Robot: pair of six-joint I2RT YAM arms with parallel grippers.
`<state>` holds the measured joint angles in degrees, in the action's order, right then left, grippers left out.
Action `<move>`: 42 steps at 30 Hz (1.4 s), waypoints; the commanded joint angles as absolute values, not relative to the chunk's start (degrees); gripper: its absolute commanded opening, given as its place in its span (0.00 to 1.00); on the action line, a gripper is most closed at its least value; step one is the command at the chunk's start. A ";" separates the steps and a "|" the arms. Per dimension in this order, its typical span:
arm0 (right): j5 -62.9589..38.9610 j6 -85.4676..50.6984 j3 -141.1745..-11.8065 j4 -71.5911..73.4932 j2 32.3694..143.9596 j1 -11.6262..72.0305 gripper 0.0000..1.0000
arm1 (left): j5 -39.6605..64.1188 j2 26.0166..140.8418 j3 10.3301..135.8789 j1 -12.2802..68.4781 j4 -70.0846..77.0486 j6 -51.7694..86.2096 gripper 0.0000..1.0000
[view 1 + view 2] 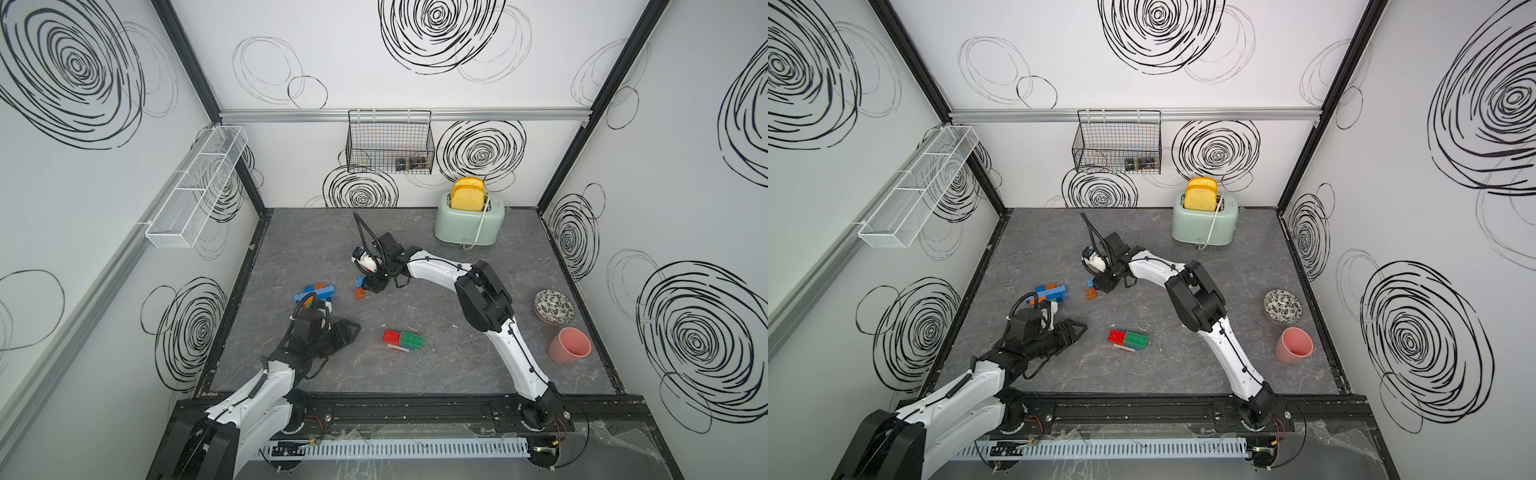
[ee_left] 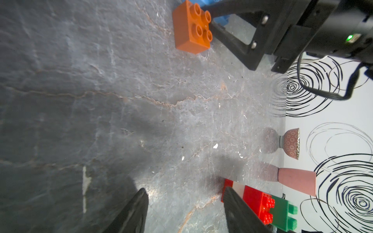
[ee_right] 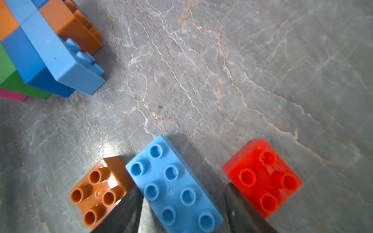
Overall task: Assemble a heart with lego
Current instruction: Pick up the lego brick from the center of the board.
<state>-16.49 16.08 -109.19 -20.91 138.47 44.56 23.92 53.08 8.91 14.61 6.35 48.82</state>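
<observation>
Bare tabletop (image 1: 374, 374) between red-green stack (image 1: 403, 338) and near edge.

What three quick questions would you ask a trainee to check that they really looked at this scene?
1. True or false: the toaster has two slices of bread standing in it.
2. Which brick lies between the fingers of the right tool? A green, B blue, C pink.
3. What colour is the cup beside the patterned bowl?

Key
1. True.
2. B, the blue brick.
3. Pink.
</observation>
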 commanded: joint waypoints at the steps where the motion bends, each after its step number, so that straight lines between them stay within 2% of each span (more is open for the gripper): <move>1: -15.24 17.79 -110.52 -22.86 141.09 45.82 0.65 | 23.22 52.85 10.47 14.45 7.03 47.99 0.64; 10: -13.05 18.03 -106.45 -23.61 138.78 46.99 0.39 | 22.50 51.70 10.37 15.01 6.38 48.08 0.64; 16: -10.43 16.85 -98.09 -20.64 132.39 46.77 0.31 | 22.41 52.08 10.46 15.27 6.84 48.00 0.64; 29: -6.24 9.76 -76.91 -22.23 116.92 42.08 0.30 | 21.97 52.86 10.84 17.36 8.63 49.04 0.64; 34: -6.87 10.11 -74.52 -25.15 114.95 42.35 0.33 | 22.19 53.59 10.30 18.01 10.91 50.05 0.64; 40: -5.93 11.30 -77.63 -29.11 117.55 42.95 0.46 | 22.72 54.28 10.47 18.51 11.65 49.84 0.64; 42: -6.19 11.51 -78.92 -30.73 117.88 43.04 0.48 | 22.76 54.22 10.45 18.46 11.66 49.83 0.64</move>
